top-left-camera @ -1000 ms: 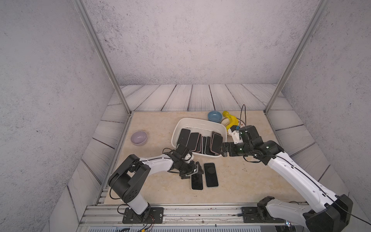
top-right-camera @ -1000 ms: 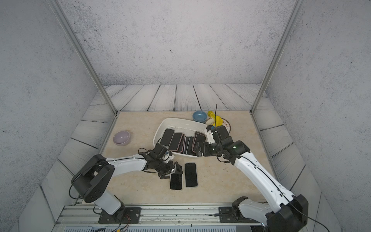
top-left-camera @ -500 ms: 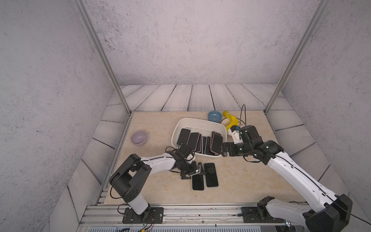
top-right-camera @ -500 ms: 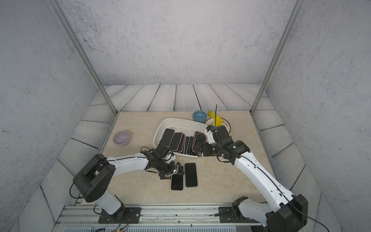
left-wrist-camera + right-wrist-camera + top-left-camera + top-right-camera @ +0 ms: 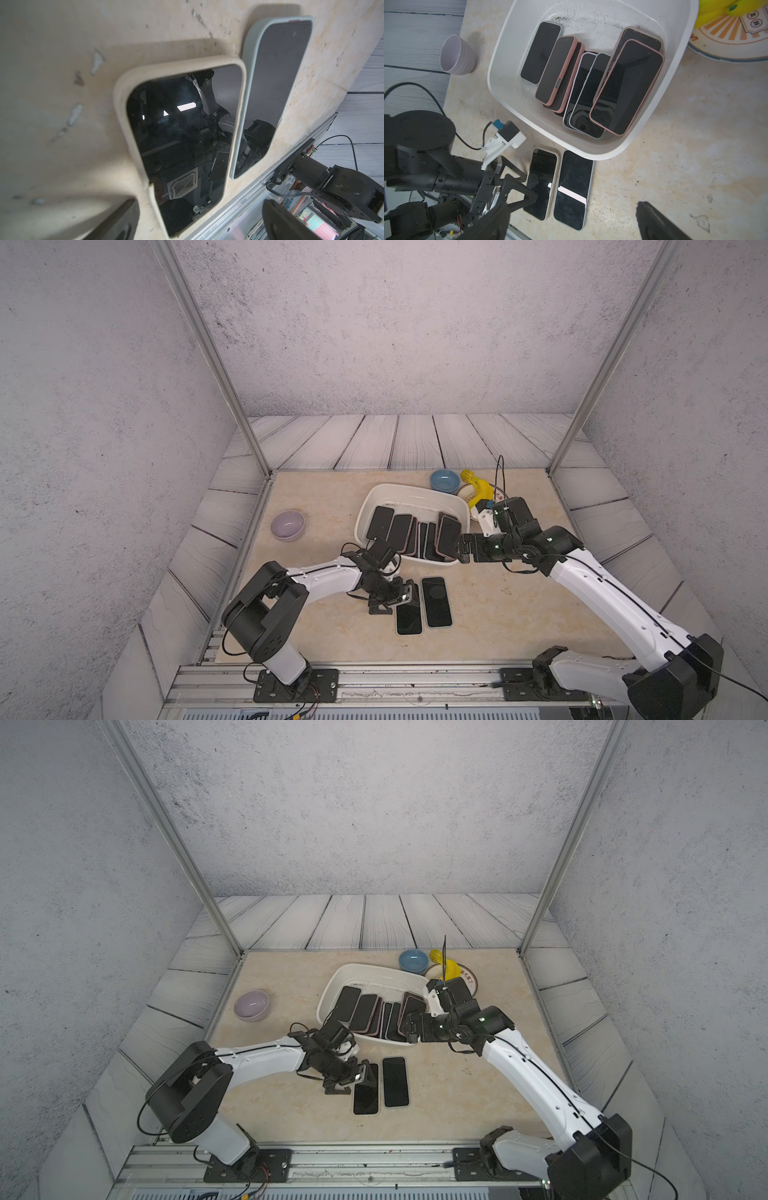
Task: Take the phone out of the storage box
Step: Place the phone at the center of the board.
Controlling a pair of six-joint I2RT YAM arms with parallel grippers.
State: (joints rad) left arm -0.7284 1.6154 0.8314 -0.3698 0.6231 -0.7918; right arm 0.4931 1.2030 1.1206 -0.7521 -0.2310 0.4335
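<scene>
"So where has the phone got to?"

"Two are out. A cream-cased phone with a black screen (image 5: 408, 619) and a grey-cased phone with a black screen (image 5: 436, 602) lie flat and face up, side by side on the beige stone-look counter (image 5: 324, 497). That's lower middle of the frame in both top views, just outside the near rim of the shallow white plastic storage box (image 5: 415, 494)."

"And the others?"

"The stacked phones (image 5: 591, 93) are inside the box, leaning on one another in a row. Seven, I think, though they overlap too much to be sure."

"Is either arm gripping anything?"

"No. The left fingers (image 5: 530, 195) are spread wide over the box end of the cream-cased phone, which lies free on the counter, released. The right fingers (image 5: 658, 222) hang just as wide, grasping nothing, at the box's near right corner beside the pink-cased phone (image 5: 449, 537) leaning at that end."

"Anything else about?"

"A round lilac bowl (image 5: 287, 524) left of centre, well apart from the box, and a small round blue bowl (image 5: 444, 481) just beyond its far rim."
</scene>
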